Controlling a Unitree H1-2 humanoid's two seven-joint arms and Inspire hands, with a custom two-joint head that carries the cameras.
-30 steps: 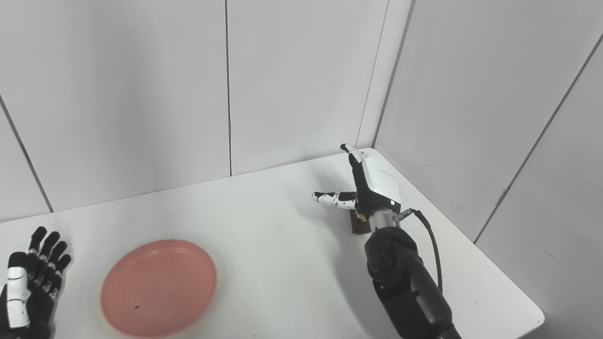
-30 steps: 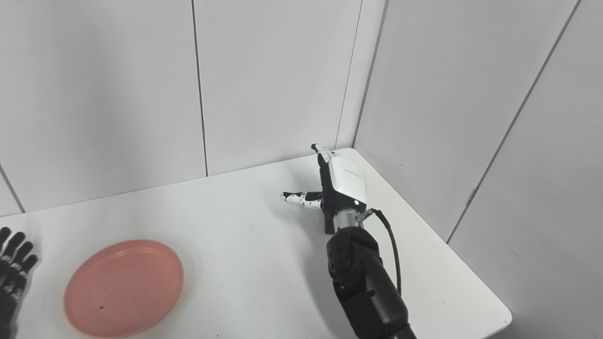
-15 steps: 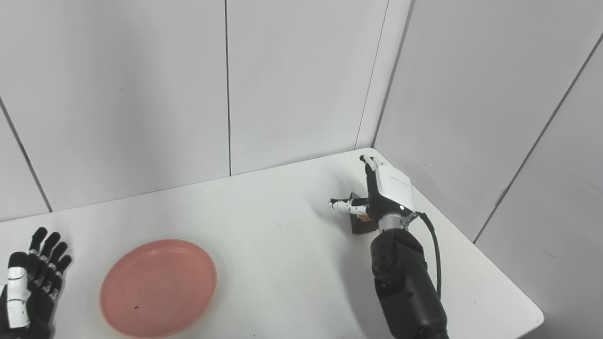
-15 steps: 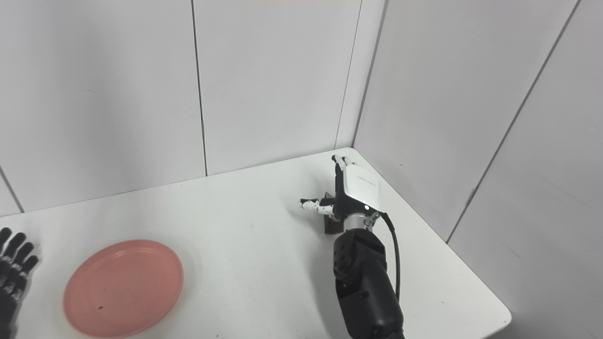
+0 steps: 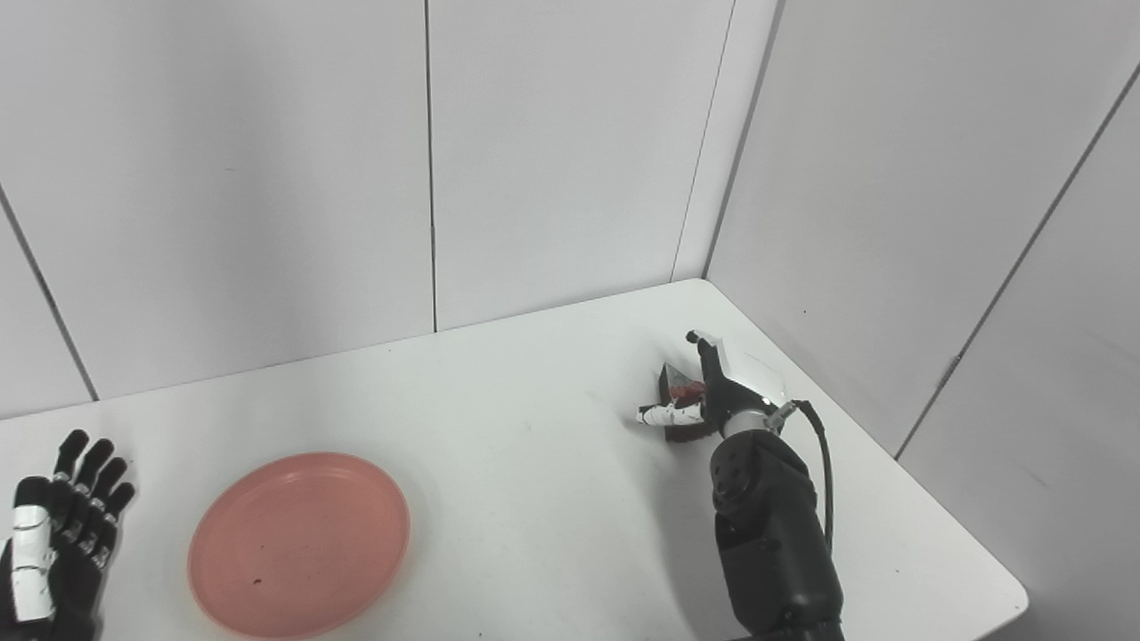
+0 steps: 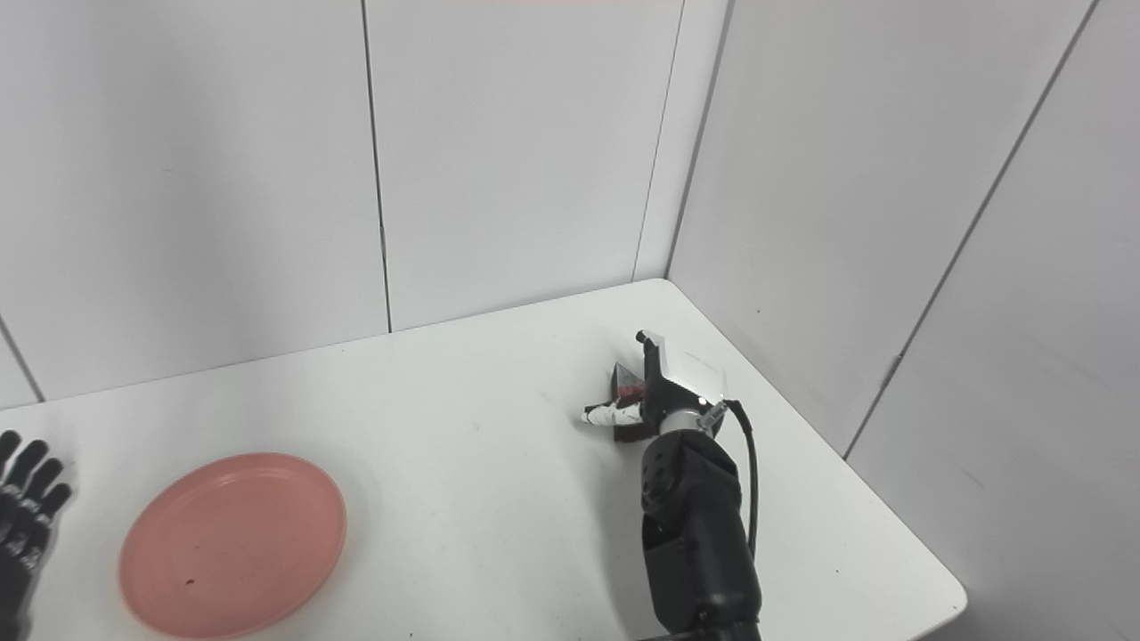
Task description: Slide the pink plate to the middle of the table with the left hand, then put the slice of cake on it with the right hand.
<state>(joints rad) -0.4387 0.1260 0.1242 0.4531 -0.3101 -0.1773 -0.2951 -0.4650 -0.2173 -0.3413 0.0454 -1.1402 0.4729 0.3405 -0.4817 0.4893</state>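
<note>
The right hand (image 5: 723, 385) lies low over the slice of cake (image 5: 679, 402) near the table's (image 5: 534, 463) far right corner. The slice sits under and just to the left of the palm: dark brown, with a bit of red showing on top. The thumb (image 5: 661, 414) reaches across its near side, and the fingers reach out past its right side, so the slice lies between thumb and fingers. The hand's white back covers much of the slice, and I cannot tell whether the fingers actually press on it or only cage it, nor whether it is off the table surface.

The pink plate (image 5: 299, 543) lies flat well to the left of that hand, toward the near left part of the table, with a small dark speck on its surface. Its near rim comes close to the picture's bottom edge.

The left hand (image 5: 55, 543) rests palm up just left of the plate, apart from it, fingers spread and holding nothing. It is cut off by the bottom-left corner in both views, and more so in the right eye view.
</note>
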